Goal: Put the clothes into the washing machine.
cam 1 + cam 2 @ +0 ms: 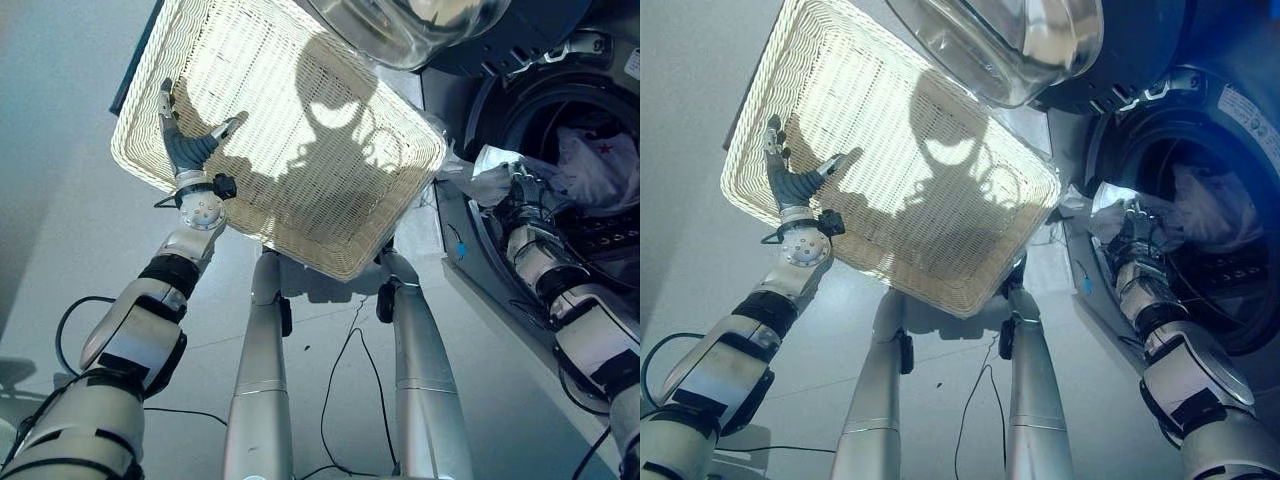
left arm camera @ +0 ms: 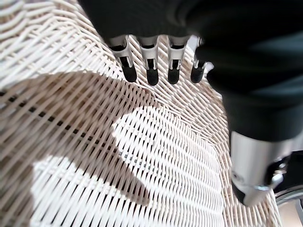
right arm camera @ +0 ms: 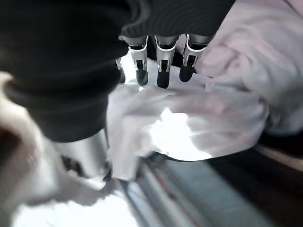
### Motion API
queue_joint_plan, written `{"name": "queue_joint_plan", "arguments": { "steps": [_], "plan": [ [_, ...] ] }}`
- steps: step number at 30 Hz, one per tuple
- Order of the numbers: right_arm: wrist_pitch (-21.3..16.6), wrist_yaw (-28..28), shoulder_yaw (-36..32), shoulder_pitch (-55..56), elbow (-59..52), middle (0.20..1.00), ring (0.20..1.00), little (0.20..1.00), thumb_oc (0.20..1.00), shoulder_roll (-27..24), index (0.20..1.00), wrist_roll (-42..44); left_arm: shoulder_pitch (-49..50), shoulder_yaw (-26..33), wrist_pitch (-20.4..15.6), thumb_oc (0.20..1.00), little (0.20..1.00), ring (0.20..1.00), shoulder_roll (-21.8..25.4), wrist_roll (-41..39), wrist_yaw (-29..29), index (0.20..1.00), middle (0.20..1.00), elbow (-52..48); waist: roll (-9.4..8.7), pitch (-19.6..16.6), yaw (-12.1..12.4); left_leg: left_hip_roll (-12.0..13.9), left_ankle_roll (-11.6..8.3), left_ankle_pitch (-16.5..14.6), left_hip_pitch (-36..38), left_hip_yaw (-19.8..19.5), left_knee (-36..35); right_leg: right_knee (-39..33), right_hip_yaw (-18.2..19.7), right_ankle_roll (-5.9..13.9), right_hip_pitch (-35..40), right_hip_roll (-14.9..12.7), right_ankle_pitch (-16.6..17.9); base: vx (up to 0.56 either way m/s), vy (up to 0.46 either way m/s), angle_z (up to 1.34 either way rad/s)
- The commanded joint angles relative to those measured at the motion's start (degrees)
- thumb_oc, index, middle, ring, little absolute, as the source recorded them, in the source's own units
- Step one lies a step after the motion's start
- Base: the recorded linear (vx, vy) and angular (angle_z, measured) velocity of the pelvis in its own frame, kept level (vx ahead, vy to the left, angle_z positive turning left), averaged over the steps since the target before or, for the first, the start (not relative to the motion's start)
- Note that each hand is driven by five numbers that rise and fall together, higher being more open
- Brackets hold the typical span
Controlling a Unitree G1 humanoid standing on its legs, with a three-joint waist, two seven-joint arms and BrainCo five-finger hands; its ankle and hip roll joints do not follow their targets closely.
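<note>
White crumpled cloth (image 1: pixel 497 170) sits under the right hand (image 1: pixel 522 195) at the washing machine's dark round opening (image 1: pixel 560 150); fingers (image 3: pixel 163 75) not yet curled round it. It could snag on the rim beneath them and slide out. Left hand (image 1: pixel 185 140), fingers straight, hovers over the pale woven wicker basket (image 1: pixel 330 200).

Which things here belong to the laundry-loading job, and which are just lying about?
Part of the job:
- white garment draped over the drum's rim, under the right hand
- washing machine, door open, more clothes inside
- wicker basket, tilted, nothing in it, left hand open above its bottom

Just lying about:
- nothing I can make out
</note>
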Motion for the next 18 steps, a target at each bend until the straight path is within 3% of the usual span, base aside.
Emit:
{"name": "queue_joint_plan", "arguments": {
  "steps": [1, 10, 18],
  "plan": [
    [4.81, 1.98, 3.1, -0.23, 2.94, 0.2, 0.2, 0.2, 0.2, -1.74, 0.2, -6.66, -2.65, 2.61, -2.34, 1.0, 1.0, 1.0, -2.48, 2.82, 1.57, 1.0, 1.0, 1.51, 1.26, -1.17, -0.01, -3.96, 2.63, -5.73, -1.13, 3.26, 6.28, -14.18, -2.77, 3.46, 4.02, 3.45, 10.51, 0.0, 0.0, 0.0],
    [8.31, 2.71, 4.09, -1.84, 3.6, 0.2, 0.2, 0.2, 0.2, -1.69, 0.2, -11.23, -2.35, 2.93, -3.06, 1.0, 1.0, 1.0, -3.13, 2.94, 1.55, 1.0, 1.0, 1.38, 1.63, -1.17, 0.21, -4.13, 2.73, -5.49, -1.51, 3.16, 6.44, -14.33, -2.66, 3.39, 3.72, 3.33, 10.79, 0.0, 0.0, 0.0],
    [8.76, 3.19, 4.67, -2.4, 3.8, 0.2, 0.2, 0.2, 0.2, -1.38, 0.2, -14.01, -2.28, 3.3, -3.28, 1.0, 1.0, 1.0, -3.36, 2.52, 1.34, 1.0, 1.0, 1.03, 1.9, -1.17, 0.4, -4.27, 2.77, -5.26, -1.85, 3.26, 6.52, -14.49, -2.67, 3.27, 3.53, 3.2, 10.95, 0.0, 0.0, 0.0]
  ]
}}
